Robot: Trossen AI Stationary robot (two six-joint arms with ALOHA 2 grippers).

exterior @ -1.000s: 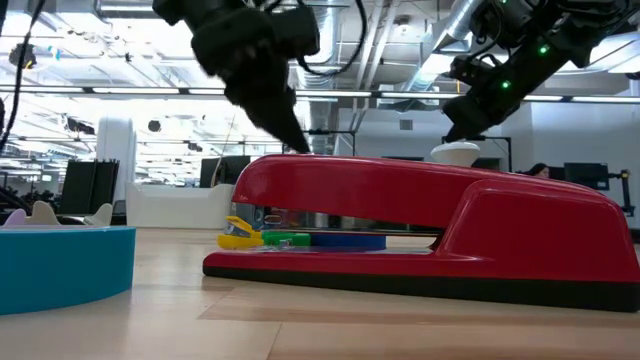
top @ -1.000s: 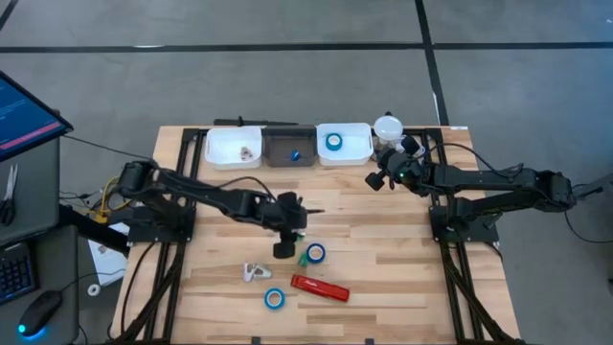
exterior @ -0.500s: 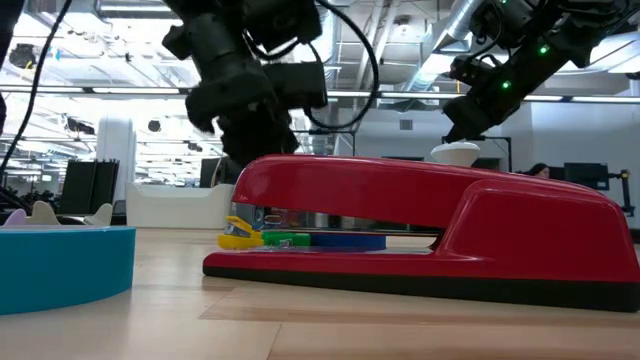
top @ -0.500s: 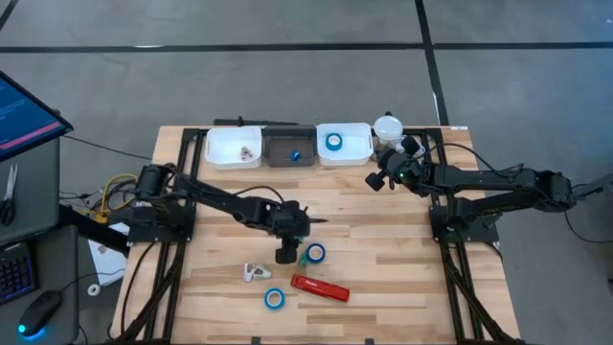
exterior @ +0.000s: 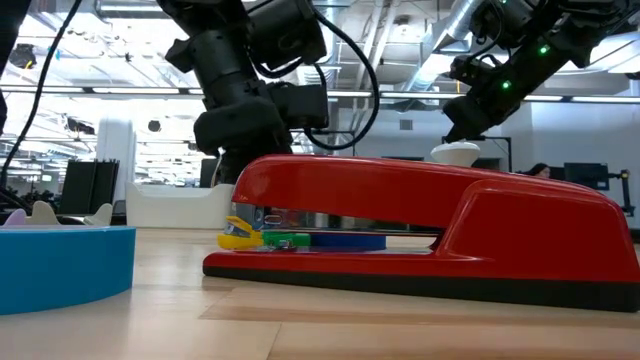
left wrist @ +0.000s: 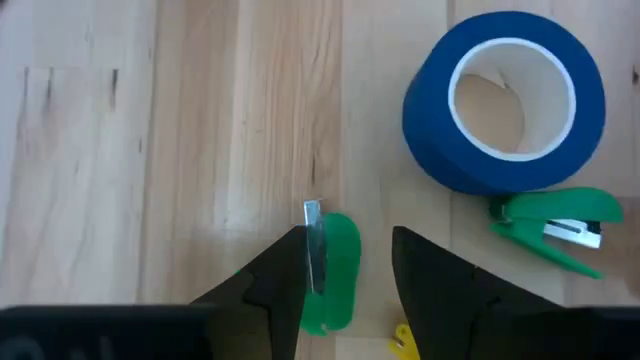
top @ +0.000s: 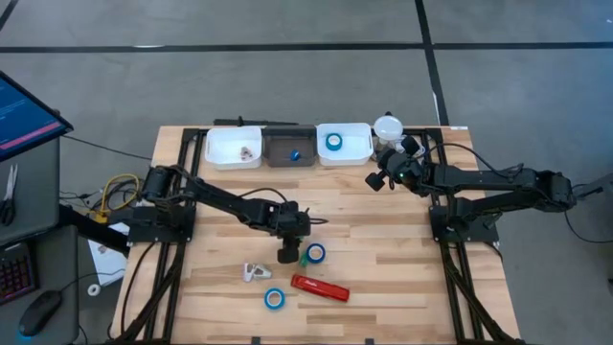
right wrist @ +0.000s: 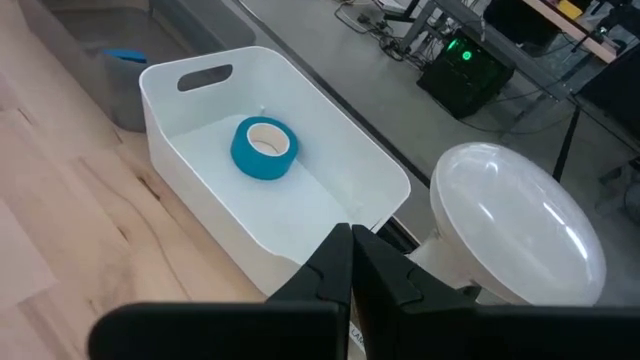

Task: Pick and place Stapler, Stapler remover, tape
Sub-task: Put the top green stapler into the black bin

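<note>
Stapler [top: 320, 287], red and long, lies on the near part of the wooden table [top: 383, 249], slightly right of the middle. One blue tape roll [top: 315, 253] sits just beyond it, a second tape roll [top: 275, 298] lies to its left at the near edge, and a third tape roll [top: 333, 141] rests inside the white bin on the right [top: 359, 144] at the far edge. A pale staple remover [top: 255, 273] lies to the left of the stapler.

The left gripper [left wrist: 348, 262] is low over the table just left of the first roll, its fingers [left wrist: 430, 270] parted around a small green clip [left wrist: 330, 270] with a metal tip. Another green clip [left wrist: 560, 225] lies against that roll, and a yellow bit [left wrist: 402, 342] shows close to the fingers.

The right gripper [right wrist: 350, 250] waits at the far right of the table with its fingers pressed together, empty, beside the right bin and a white dome-shaped object [right wrist: 520, 220]. A grey tray [top: 290, 149] and another white bin [top: 234, 147] stand further left along the far edge.
</note>
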